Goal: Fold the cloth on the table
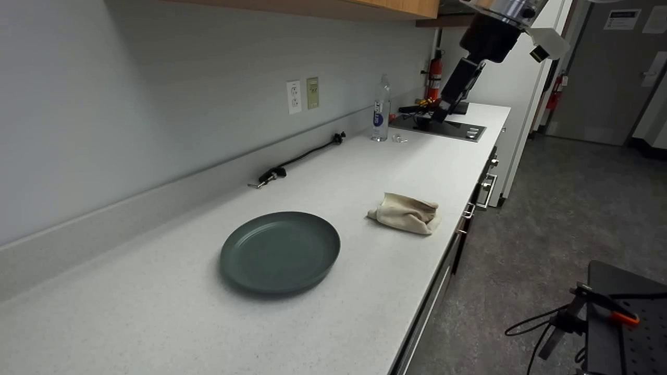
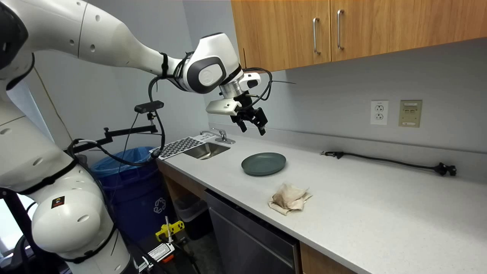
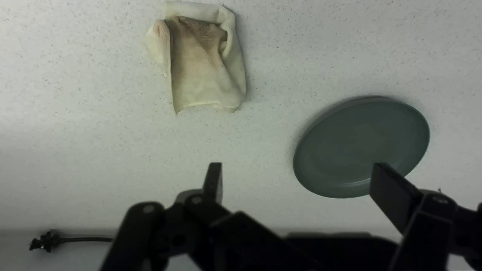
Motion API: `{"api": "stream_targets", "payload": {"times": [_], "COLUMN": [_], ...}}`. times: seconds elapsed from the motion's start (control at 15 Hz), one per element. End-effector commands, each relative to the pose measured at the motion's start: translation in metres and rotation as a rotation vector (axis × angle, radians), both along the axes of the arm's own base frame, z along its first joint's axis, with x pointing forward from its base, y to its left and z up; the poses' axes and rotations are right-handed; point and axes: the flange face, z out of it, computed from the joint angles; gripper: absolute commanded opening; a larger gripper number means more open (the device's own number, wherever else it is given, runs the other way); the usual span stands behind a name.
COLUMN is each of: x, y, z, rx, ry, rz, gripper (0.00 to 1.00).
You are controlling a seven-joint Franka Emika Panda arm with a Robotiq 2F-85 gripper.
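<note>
A cream cloth with brownish stains lies crumpled and partly folded over on the white counter [image 1: 172,328]. The cloth shows in both exterior views [image 1: 404,213] [image 2: 289,198], near the counter's front edge. It also shows at the upper left of the wrist view [image 3: 203,75]. My gripper [image 3: 297,165] is open and empty, with its fingers wide apart in the wrist view. In both exterior views the gripper [image 1: 442,112] [image 2: 252,128] hangs well above the counter, apart from the cloth.
A dark green plate [image 1: 281,252] [image 2: 263,164] [image 3: 361,143] sits beside the cloth. A black cable-like rod [image 1: 307,153] [image 2: 388,160] lies along the wall. A bottle [image 1: 381,112] and cooktop [image 1: 453,128] are farther along. A sink [image 2: 207,151] and wooden cabinets [image 2: 281,34] also show.
</note>
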Motion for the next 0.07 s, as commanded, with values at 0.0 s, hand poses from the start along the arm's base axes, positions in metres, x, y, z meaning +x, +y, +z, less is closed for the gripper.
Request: {"api": "stream_targets", "payload": {"times": [0.0], "x": [0.0001], "y": [0.0002], "z": [0.0004], "rx": [0.0], "ry": [0.001], "rz": [0.0], "gripper": [1.0]}}
